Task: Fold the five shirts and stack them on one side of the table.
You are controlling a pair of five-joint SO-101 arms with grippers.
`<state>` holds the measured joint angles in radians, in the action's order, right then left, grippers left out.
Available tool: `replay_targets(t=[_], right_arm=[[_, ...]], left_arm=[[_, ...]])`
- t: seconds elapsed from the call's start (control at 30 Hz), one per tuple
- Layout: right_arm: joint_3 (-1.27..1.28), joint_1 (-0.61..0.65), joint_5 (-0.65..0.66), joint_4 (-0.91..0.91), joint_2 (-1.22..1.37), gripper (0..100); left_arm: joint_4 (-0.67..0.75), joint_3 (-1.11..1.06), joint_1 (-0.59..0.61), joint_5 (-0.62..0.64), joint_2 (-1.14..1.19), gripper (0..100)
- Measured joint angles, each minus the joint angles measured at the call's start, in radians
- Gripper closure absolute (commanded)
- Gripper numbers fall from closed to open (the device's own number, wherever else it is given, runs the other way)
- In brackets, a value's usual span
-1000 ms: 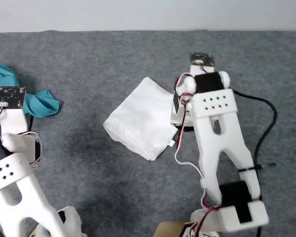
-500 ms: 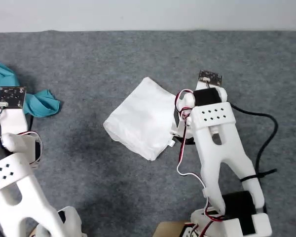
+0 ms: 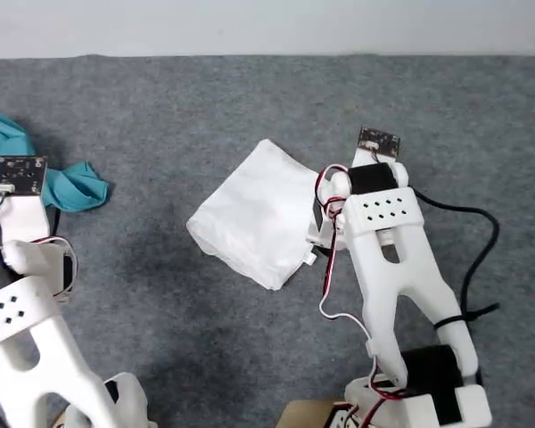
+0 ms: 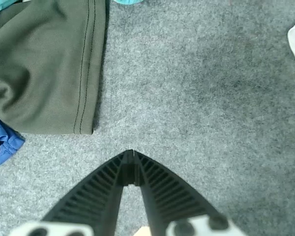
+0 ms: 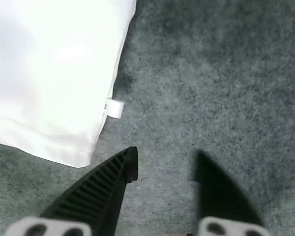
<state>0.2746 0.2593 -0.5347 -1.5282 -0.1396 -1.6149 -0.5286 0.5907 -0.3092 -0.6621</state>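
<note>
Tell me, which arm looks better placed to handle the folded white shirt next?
Probably the right. The right gripper is open and empty, just beside the white shirt at its tagged edge. The left gripper is shut, over by the olive garment, with the white shirt farther off.

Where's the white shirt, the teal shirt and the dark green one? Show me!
white shirt (image 3: 259, 218): high view, middle of the folded cloth.
teal shirt (image 3: 80, 185): high view, its pointed end.
dark green shirt (image 4: 39, 64): left wrist view, flat part beside the hem.
</note>
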Motion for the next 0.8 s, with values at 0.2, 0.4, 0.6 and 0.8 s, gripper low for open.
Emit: replay_targets(t=[0.2, 0.4, 0.6, 0.8], right_arm=[[0.003, 0.000, -0.011, 0.018, 0.000, 67.4], [0.003, 0.000, -0.034, 0.025, 0.000, 67.4], [0.066, 0.000, -0.037, 0.026, 0.000, 67.4], [0.137, -0.008, -0.037, 0.037, 0.000, 67.4]], left_arm=[[0.002, -0.055, 0.000, 0.000, 0.000, 100], [0.002, -0.061, 0.000, 0.000, 0.000, 100], [0.002, -0.061, 0.000, 0.000, 0.000, 100], [0.002, -0.061, 0.000, 0.000, 0.000, 100]])
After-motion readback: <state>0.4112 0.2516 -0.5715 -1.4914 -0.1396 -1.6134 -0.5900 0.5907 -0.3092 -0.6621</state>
